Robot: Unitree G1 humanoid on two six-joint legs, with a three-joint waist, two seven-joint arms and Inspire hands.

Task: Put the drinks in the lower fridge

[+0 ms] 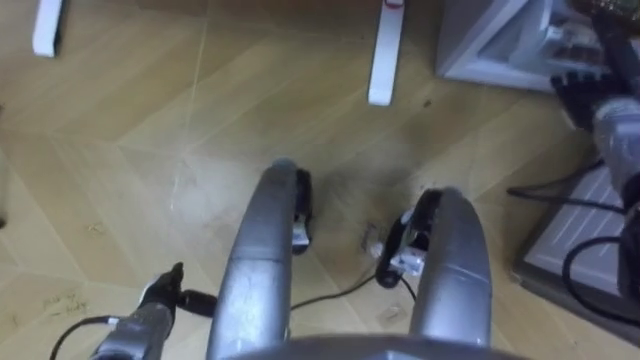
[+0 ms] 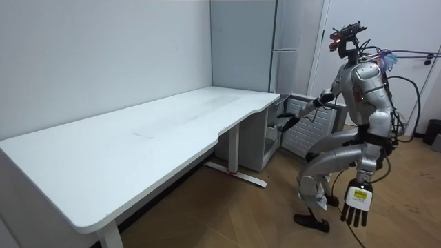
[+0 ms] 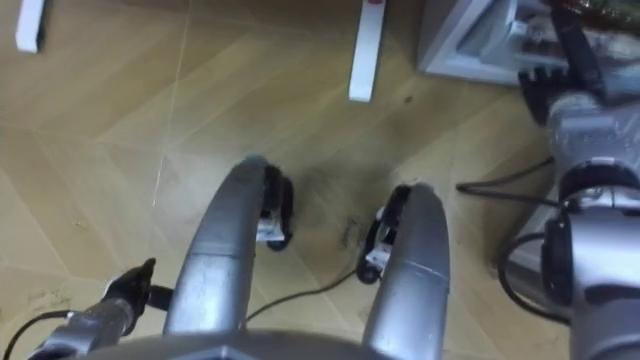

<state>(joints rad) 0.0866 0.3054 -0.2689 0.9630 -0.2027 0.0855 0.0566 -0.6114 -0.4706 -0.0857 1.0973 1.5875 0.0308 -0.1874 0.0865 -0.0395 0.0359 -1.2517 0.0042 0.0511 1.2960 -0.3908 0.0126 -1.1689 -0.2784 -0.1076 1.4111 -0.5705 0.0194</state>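
I have the robot standing with bent knees on the floor [image 1: 120, 120], right in front of the lower fridge [image 1: 490, 45], at the end of the bench [image 2: 138, 145]. I judge the crouch is there because this compartment sits near the floor, so the arm can reach it only from a low stance. The door [image 2: 313, 131] of the compartment stands open toward the robot, which is needed before anything can go in.

The right robot hand [image 1: 578, 95] is stretched forward to the mouth of the lower fridge. It is dark and blurred there, but its fingers are open, and it has hold of nothing. The left robot hand [image 2: 357, 207] hangs low beside the leg with fingers straight and pointing down, and it holds nothing. I think it hangs there to be out of the way and to balance the body while the other arm works.

About the drinks [image 1: 570, 35]: some small blurred things lie inside the open fridge, just beside the right robot hand. I believe these are them, but I cannot be sure.

My judgement is that we are at the placing step. The open door is near the right leg, so I would draw the arm back slowly and with care
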